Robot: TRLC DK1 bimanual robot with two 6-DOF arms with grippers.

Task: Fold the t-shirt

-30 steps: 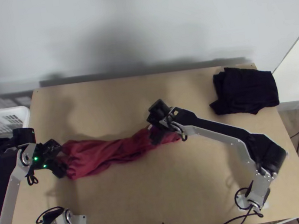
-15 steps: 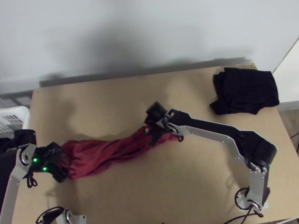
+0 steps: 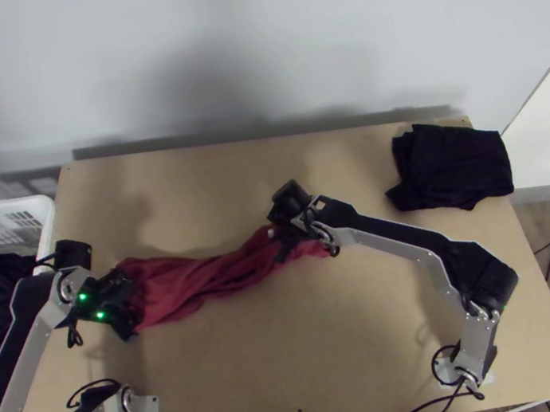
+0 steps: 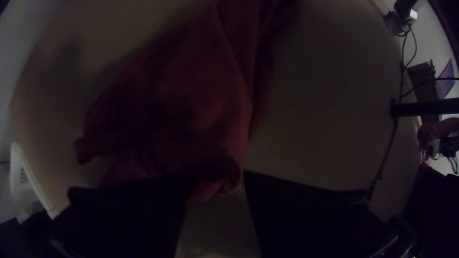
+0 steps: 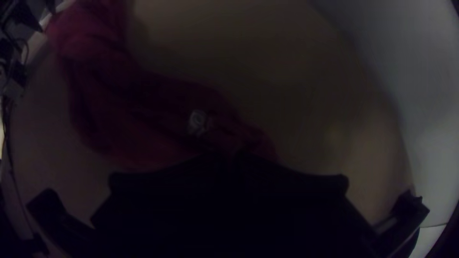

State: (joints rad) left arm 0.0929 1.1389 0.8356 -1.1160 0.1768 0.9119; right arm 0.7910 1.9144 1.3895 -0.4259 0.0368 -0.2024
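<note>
Stretches as a long, rumpled red strip, labelled t-shirt (image 3: 204,280), between two claws. Stands well parted at left gripper (image 3: 133,307), over a curled, unclamped edge. Pinches gathered folds at right gripper (image 3: 282,247), near a whitish tag (image 5: 196,121).

The wooden table (image 3: 293,356) bears a red shirt (image 3: 204,283), bunched long from the left to the middle, and a black cloth (image 3: 451,164) in a folded heap, far right.

basket (image 3: 40,206) cut off, top view L edge, shirt (image 3: 204,280) partly hid. under R gripper (image 3: 283,245), tag (image 5: 196,120) blurred, R wrist view
</note>
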